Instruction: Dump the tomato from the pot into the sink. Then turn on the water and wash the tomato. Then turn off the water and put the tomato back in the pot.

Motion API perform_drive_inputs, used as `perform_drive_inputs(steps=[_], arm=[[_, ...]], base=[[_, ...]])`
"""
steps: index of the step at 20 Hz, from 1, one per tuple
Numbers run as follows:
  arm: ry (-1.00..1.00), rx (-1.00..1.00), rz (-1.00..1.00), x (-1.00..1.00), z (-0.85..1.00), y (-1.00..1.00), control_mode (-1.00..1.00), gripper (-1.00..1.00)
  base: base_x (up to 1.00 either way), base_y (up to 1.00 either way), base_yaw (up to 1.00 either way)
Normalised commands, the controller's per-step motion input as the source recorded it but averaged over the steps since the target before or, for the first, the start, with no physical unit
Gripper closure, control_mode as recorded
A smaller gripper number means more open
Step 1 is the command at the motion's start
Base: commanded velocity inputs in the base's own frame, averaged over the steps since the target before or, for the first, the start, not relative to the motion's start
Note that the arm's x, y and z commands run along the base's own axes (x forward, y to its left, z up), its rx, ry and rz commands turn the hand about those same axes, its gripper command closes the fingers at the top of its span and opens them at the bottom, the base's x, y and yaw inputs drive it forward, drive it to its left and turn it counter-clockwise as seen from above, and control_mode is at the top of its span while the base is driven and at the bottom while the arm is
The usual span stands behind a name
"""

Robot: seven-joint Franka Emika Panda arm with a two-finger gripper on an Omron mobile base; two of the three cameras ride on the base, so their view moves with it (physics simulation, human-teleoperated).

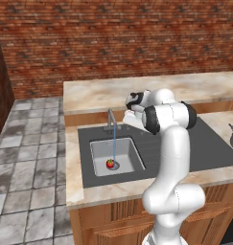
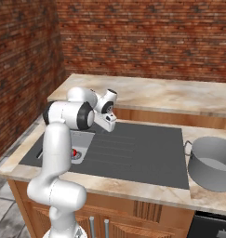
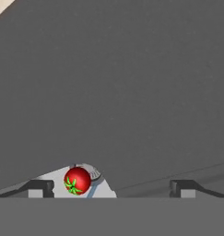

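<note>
Arm (image 1: 173,158) upright, elbow bent; gripper (image 3: 111,188) jaws wide apart.

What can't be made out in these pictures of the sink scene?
- Pot: right base view, right edge cuts it off; a sliver shows in the left base view. Inside not fully visible.
- Sink: right base view, the arm hides most of the basin and part of the tomato.
- Faucet handle position: left base view, too small to read.
- Tool: hand view, tips stand wide apart, empty.
</note>
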Motion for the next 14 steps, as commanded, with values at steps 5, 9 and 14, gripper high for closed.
perform_drive_inputs(steps=[5,9,14], arm=[[0.0,0.0,0.0,0.0,0.0,0.28,-1.0,-1.0],[0.0,0.0,0.0,0.08,0.0,0.49,-1.0,-1.0],[0.0,0.01,0.0,0.02,0.0,0.57,-1.0,-1.0]], base=[[0.0,0.0,0.0],[0.0,0.0,0.0],[0.0,0.0,0.0]])
